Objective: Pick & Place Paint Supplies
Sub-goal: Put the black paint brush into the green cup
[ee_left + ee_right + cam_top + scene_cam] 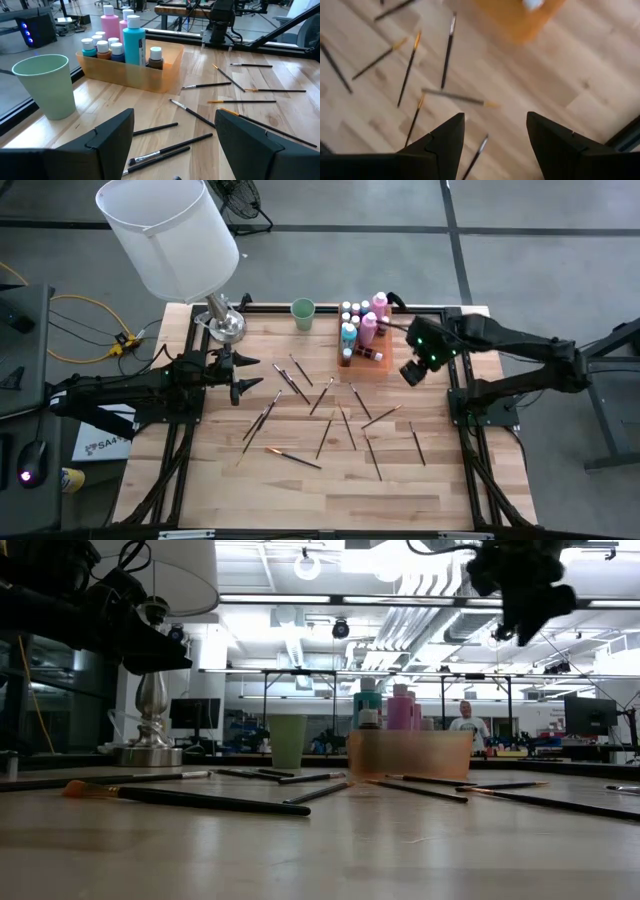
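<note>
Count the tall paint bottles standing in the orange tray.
3. The teal bottle stands on the side of the tray facing the left arm. One pink bottle stands farther back, and a second pink bottle just behind the teal. None seems hidden.

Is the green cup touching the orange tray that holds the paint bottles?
Apart. The left wrist view shows bare wood between the green cup and the orange tray; the high view shows the same gap.
</note>
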`<action>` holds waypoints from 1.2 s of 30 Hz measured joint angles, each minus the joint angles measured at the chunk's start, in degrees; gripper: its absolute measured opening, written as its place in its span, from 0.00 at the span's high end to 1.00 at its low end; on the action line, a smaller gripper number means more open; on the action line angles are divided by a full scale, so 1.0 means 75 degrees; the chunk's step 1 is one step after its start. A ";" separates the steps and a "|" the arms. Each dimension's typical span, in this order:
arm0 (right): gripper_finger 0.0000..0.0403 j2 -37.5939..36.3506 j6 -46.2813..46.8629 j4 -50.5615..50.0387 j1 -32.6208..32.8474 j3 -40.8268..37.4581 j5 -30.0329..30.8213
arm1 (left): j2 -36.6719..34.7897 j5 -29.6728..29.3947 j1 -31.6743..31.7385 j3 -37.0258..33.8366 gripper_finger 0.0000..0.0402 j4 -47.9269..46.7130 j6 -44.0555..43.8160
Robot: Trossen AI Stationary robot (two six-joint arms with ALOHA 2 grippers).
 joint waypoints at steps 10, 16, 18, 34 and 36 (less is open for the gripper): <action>0.49 -0.0561 0.2005 -0.0127 0.0822 -0.1236 -0.0180 | -0.0002 0.0000 0.0001 0.0000 0.32 0.0000 0.0000; 0.49 -0.0467 0.3384 0.0119 0.1443 -0.1757 -0.0204 | -0.0003 0.0000 0.0002 0.0000 0.32 0.0000 0.0002; 0.49 -0.0360 0.3798 0.0292 0.1692 -0.1883 -0.0203 | -0.0002 0.0000 -0.0001 0.0000 0.32 0.0000 0.0001; 0.49 0.0484 0.6058 0.1718 0.2738 -0.2731 -0.0567 | -0.0002 0.0000 0.0000 0.0000 0.32 0.0000 0.0000; 0.49 0.0613 0.6162 0.1890 0.2733 -0.2875 -0.0561 | -0.0003 0.0000 0.0002 0.0000 0.32 0.0000 0.0000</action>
